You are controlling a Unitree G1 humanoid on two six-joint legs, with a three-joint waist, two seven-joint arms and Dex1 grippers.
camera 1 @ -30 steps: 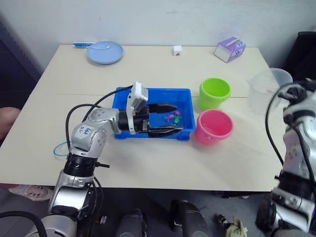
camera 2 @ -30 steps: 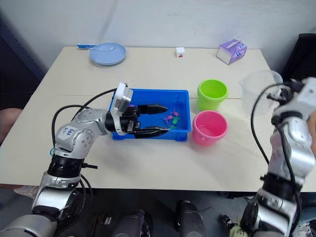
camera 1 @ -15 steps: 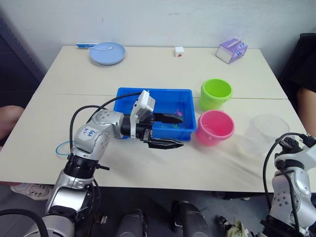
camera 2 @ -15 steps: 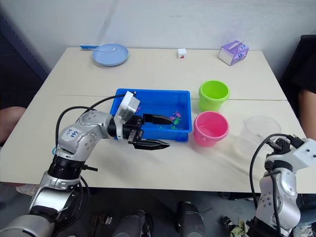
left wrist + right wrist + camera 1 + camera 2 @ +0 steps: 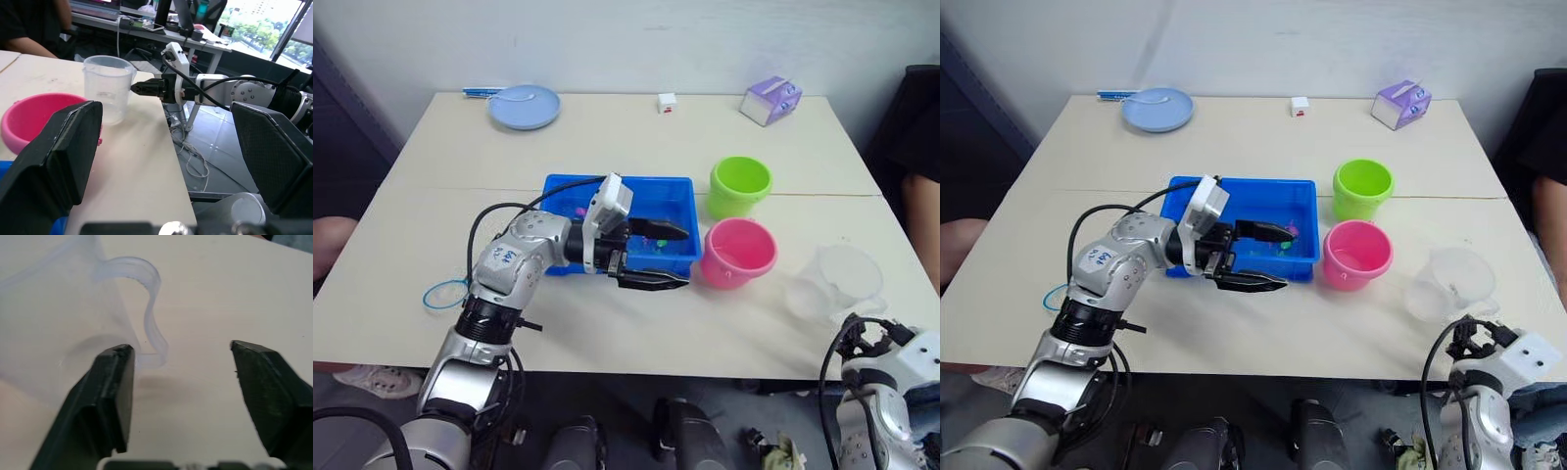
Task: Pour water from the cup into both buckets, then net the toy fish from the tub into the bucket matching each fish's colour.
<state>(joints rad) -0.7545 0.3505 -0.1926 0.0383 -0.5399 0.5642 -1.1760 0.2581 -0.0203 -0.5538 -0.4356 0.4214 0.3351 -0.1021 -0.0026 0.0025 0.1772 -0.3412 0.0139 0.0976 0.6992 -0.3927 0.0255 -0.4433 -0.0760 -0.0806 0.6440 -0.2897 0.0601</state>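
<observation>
The clear cup (image 5: pixel 837 284) stands upright on the table at the right front, beside the pink bucket (image 5: pixel 737 252). The lime green bucket (image 5: pixel 740 186) sits just behind the pink one. My right gripper (image 5: pixel 178 352) is open just in front of the cup's handle (image 5: pixel 151 323), with nothing between its fingers. My left gripper (image 5: pixel 686 257) hangs wide open and empty over the right front corner of the blue tub (image 5: pixel 563 196). Several tiny pink and green toy fish (image 5: pixel 658 241) lie in the tub near its upper finger.
At the back of the table are a pale blue plate (image 5: pixel 524 105) with a spoon, a small white cube (image 5: pixel 666 101) and a purple box (image 5: pixel 770 98). A thin blue loop (image 5: pixel 440 294) lies at the left front. A person sits at the right edge.
My right arm brought the cup down from mid-air to the table's right front, let go and opened. My left gripper shifted right, from above the tub to its front right corner.
</observation>
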